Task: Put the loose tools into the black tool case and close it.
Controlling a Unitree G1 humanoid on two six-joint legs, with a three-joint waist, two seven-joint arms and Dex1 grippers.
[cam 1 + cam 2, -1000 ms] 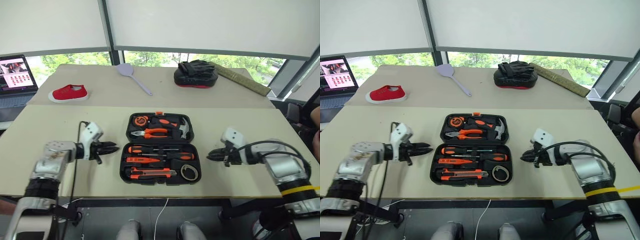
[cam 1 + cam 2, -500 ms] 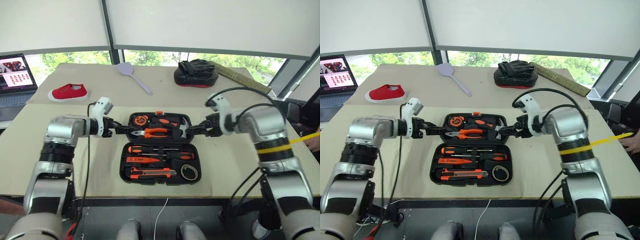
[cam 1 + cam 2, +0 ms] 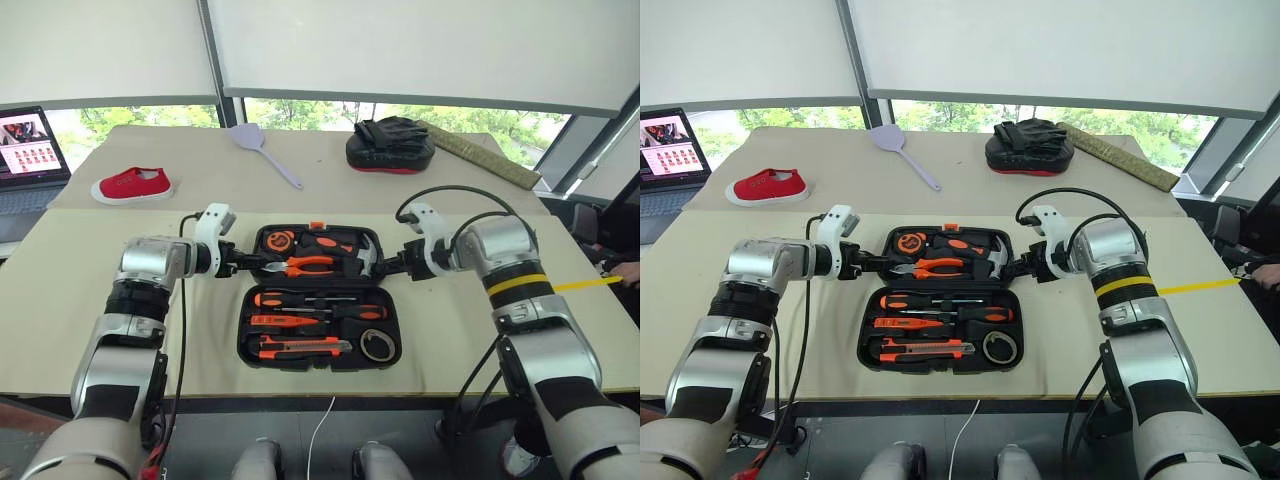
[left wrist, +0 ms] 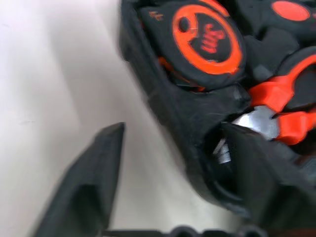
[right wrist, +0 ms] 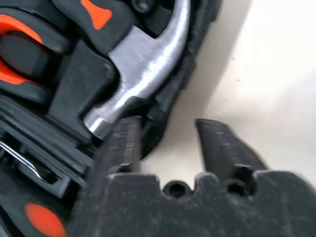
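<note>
right gripper [image 5: 165,136] astride black tool case [image 5: 173,81] rim, hammer [image 5: 148,64]

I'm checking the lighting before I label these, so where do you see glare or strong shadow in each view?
Left eye view: daylight from the window strip backlights the scene, while the table is evenly lit with soft shadows. Right wrist view: a bright glint on the hammer head, and the black tool case throws a soft shadow on the table. Left wrist view: table washed pale, case interior dark.

"3m" mark on tape measure [image 4: 207,37], blurry.
</note>
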